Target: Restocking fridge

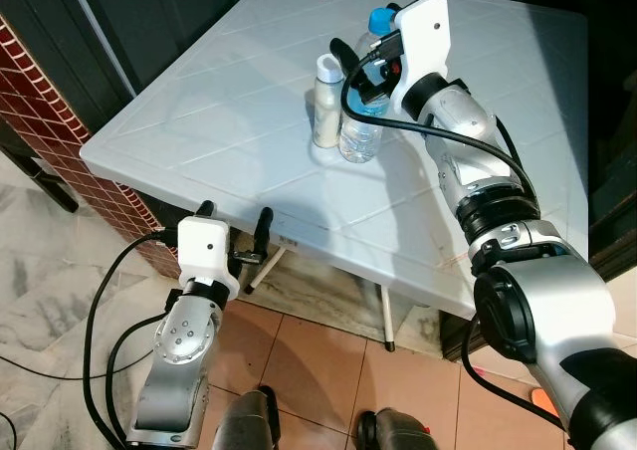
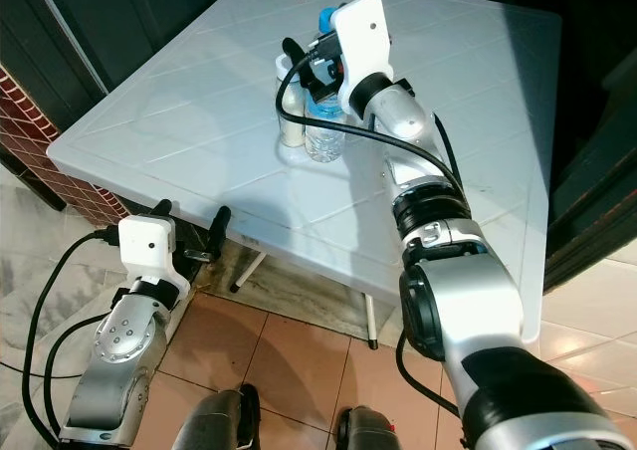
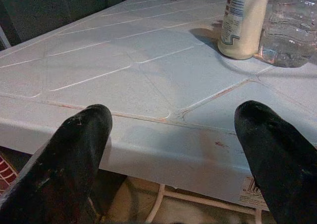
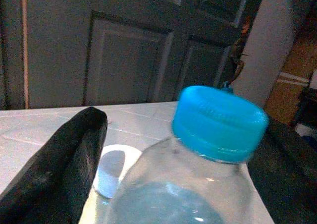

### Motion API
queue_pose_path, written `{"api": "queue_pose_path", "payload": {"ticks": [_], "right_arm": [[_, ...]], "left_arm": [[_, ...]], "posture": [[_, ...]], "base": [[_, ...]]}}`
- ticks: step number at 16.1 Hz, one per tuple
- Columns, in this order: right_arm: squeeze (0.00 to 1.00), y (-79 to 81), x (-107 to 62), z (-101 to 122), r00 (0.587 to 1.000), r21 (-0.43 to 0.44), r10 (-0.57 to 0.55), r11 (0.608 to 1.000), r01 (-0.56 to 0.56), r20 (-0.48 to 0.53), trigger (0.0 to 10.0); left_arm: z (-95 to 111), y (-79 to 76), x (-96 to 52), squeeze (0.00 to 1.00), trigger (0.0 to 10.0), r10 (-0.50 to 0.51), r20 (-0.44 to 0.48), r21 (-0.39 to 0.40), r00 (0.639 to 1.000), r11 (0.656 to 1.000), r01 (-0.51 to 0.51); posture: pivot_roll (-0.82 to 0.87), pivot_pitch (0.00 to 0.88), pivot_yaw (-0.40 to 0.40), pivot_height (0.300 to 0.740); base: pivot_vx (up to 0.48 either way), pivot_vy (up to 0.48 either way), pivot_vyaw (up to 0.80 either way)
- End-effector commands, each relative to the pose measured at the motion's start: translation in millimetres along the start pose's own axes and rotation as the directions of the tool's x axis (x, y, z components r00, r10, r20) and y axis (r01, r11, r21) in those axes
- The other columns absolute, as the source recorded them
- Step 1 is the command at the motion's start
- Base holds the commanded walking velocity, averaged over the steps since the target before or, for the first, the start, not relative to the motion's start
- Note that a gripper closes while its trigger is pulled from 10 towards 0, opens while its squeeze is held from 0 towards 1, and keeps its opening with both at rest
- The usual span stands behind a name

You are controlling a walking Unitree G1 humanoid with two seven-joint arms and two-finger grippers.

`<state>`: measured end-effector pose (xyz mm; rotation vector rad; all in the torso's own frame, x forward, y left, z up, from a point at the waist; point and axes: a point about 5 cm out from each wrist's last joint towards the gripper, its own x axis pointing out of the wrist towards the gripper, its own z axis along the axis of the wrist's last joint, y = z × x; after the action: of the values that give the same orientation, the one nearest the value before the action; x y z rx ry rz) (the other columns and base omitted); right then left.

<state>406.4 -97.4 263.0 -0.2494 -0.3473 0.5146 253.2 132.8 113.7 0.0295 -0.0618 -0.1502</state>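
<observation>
— White plastic, that table (image 1: 249,151), moulded with shallow diagonal grooves like tiles; its far corner is cut off at the top of the frame.

— And the things on it?

— Upper centre of the frame: a clear ribbed water bottle (image 1: 362,121) with a bright blue screw cap, and touching its left side a cream bottle (image 1: 325,104) with a white cap, smooth and cylindrical, with a printed label I can't read.

— What's the right gripper (image 1: 363,60) doing?

— It sits up at the water bottle's neck, one long black finger on each side. In the wrist view the left finger (image 4: 59,169) looks clear of the plastic, the other is half hidden behind the cap, so I can't tell if it's clamped.

— The left one?

— The left gripper (image 1: 235,233) hangs at lower left of the frame, just off the table's near edge, fingers spread wide with nothing between them.

— Below?

— Terracotta floor tiles (image 1: 318,360), glossy, beside paler marbled ones; red brick (image 1: 40,102) at the left edge; thin white table legs, mostly hidden under the top.
</observation>
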Motion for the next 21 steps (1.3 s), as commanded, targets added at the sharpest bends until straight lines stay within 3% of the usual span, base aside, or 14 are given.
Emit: {"api": "queue_pose_path", "payload": {"ticks": [1, 4, 5, 6, 13, 21], "right_arm": [[0.00, 3.4, 4.3, 7, 0.999, -0.017, 0.023, 1.000, -0.023, 0.023, 10.0], [0.00, 6.2, 4.3, 9, 0.998, 0.011, 0.039, 0.999, -0.039, 0.055, 10.0], [0.00, 7.3, 4.9, 10, 0.997, 0.022, 0.044, 0.999, -0.046, 0.063, 7.3], [0.00, 10.4, 6.0, 11, 0.996, 0.023, 0.055, 0.998, -0.057, 0.066, 0.0], [0.00, 18.2, 8.3, 12, 0.994, 0.024, 0.079, 0.996, -0.081, 0.076, 0.0], [0.00, 14.7, 2.6, 9, 0.995, 0.013, 0.079, 0.997, -0.080, 0.068, 0.0]], "left_arm": [[-1, 1.4, -0.6, 0.00, 10.0, 0.008, -0.006, 0.012, 1.000, 1.000, -0.008], [-1, 1.0, -0.1, 0.00, 10.0, 0.003, -0.008, 0.013, 1.000, 1.000, -0.003], [-2, 1.0, 0.5, 0.00, 10.0, 0.002, -0.009, 0.014, 1.000, 1.000, -0.002], [-2, 0.9, 1.4, 0.00, 10.0, 0.002, -0.008, 0.014, 1.000, 1.000, -0.002], [-3, -0.2, 2.0, 0.00, 10.0, 0.001, -0.013, 0.016, 1.000, 1.000, -0.001], [-4, -2.0, 3.9, 0.00, 10.0, -0.002, -0.016, 0.015, 1.000, 1.000, 0.002]], "posture": [[0.12, 0.138, 0.031, 0.740], [0.11, 0.137, 0.034, 0.740], [0.11, 0.134, 0.033, 0.740], [0.11, 0.132, 0.032, 0.740], [0.12, 0.124, 0.029, 0.740], [0.10, 0.120, 0.030, 0.740]], "base": [[0.000, 0.000, 0.00], [0.000, 0.000, 0.00], [0.000, 0.000, 0.00], [0.000, 0.000, 0.00], [0.000, 0.000, 0.00], [0.000, 0.000, 0.00]]}}
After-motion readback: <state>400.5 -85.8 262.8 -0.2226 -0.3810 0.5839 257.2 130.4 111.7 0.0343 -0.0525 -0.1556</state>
